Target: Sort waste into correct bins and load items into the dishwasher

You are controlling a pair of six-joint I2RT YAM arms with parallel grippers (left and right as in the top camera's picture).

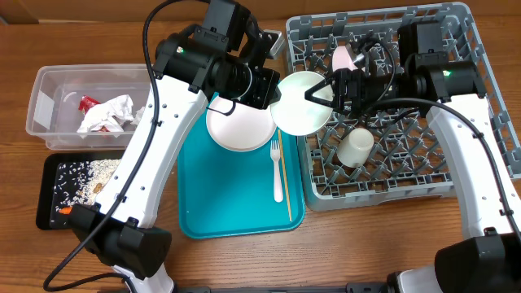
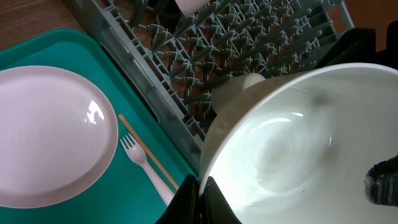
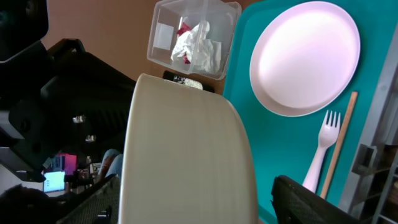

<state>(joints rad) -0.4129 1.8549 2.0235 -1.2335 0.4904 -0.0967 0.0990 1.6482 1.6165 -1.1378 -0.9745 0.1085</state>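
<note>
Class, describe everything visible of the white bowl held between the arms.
The bowl is round, glossy white inside, empty, duller cream outside. It is held up, opening upward, over the dish rack's left edge beside the teal tray. The left end effector clamps its rim; the right end effector's jaws straddle the opposite side.

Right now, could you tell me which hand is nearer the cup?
Right. The right hand is over the rack near the cup; the left hand is farther, across the bowl.
</note>
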